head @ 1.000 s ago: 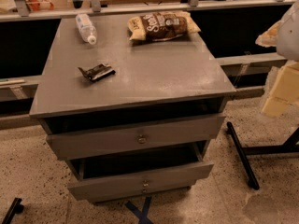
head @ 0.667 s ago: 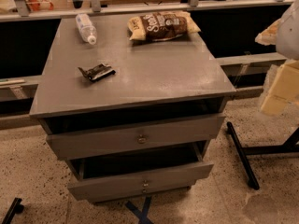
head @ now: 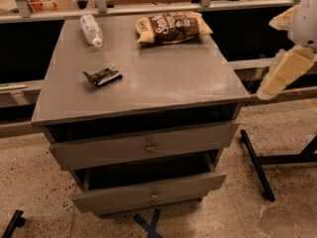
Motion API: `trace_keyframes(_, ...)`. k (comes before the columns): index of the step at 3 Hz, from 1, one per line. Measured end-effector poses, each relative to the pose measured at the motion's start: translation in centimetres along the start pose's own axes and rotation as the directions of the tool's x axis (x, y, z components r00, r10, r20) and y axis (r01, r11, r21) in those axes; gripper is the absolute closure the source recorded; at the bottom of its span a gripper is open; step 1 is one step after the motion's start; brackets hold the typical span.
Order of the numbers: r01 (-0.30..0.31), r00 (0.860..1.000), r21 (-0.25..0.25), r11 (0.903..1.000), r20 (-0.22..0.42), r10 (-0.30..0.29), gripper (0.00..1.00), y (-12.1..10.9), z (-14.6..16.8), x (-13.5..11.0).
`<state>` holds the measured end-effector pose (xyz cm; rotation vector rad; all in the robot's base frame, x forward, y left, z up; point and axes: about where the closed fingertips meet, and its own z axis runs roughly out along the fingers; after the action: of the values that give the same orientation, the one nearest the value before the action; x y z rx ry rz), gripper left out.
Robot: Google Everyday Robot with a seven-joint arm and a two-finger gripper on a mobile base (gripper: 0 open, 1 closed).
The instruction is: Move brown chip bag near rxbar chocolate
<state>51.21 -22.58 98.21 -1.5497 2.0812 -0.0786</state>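
The brown chip bag (head: 172,27) lies flat at the back right of the grey cabinet top (head: 163,78), dark brown in the middle with tan ends and white lettering. The rxbar chocolate (head: 103,76), a small black wrapper, lies on the left part of the top, well apart from the bag. My gripper (head: 286,72) shows as a cream and white shape at the right edge of the view, off the cabinet's right side and clear of both things. It holds nothing that I can see.
A clear plastic water bottle (head: 91,30) lies at the back left of the top. Two drawers (head: 148,148) below stand slightly open. A rail (head: 148,6) runs behind the cabinet. Black stand legs (head: 255,165) cross the floor at the right.
The gripper at the right edge has shifted slightly up and to the left. The bag, the bar and the bottle have not moved.
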Motion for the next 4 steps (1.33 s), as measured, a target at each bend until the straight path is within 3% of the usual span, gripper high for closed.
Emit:
trace_keyframes(1, -0.067, 0.992, 0.061, 0.9959, 0.110, 0.060, 0.00, -4.4, 1.7, -0.1)
trace_keyframes(2, -0.124, 0.973, 0.092, 0.9880, 0.209, 0.103, 0.00, -8.2, 3.5, -1.3)
trace_keyframes(3, -0.156, 0.955, 0.125, 0.9798, 0.273, 0.118, 0.00, -11.6, 7.0, -3.8)
trace_keyframes(4, -0.191, 0.948, 0.192, 0.9627, 0.289, 0.131, 0.00, -14.4, 10.6, -5.6)
